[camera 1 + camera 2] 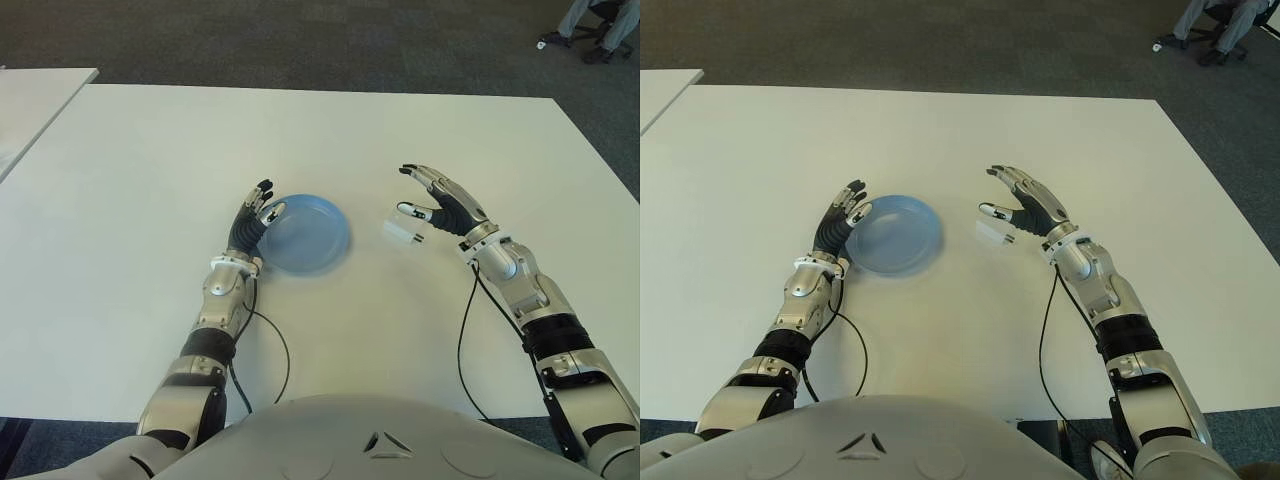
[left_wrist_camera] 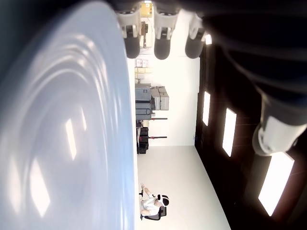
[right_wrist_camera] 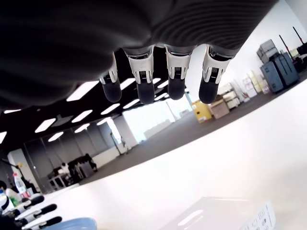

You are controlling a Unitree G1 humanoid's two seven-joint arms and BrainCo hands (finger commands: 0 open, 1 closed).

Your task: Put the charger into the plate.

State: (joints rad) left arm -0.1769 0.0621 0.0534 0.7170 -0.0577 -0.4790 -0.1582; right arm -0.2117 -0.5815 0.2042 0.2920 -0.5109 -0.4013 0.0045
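Charger (image 1: 404,232) lies on white table (image 1: 150,180) just right of blue plate (image 1: 310,235), right hand (image 1: 445,205) spread empty beside it, left hand (image 1: 255,218) open at plate's left rim; risk: closing fingers nudge charger away.
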